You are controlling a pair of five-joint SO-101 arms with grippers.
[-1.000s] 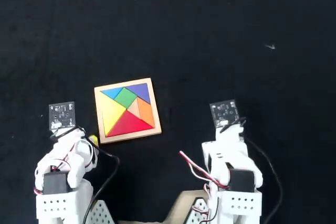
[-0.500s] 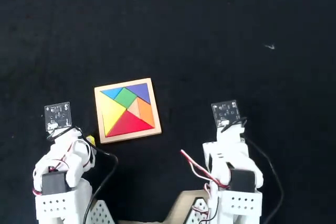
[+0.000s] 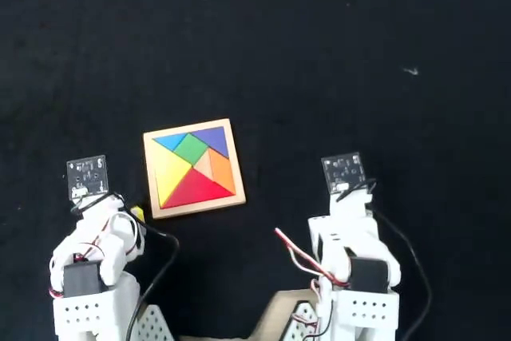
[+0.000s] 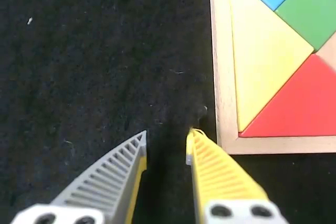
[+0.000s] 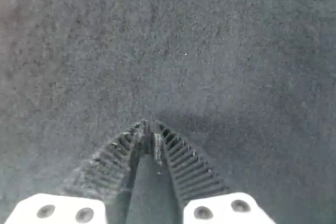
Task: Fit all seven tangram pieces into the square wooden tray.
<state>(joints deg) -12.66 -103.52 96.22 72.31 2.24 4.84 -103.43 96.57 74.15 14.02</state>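
The right tool [image 5: 149,125] hangs over the dark, cloth-covered desk [image 5: 236,51], its two ribbed fingers [image 5: 181,163] drawn together so that the tips meet with nothing between them. White mounts with screw holes sit at the fingers' base. A faint shadow lies on the desk just beside the tips.

A black-covered table [image 3: 335,69] carries the square wooden tray [image 3: 200,207], lying flat left of its middle.
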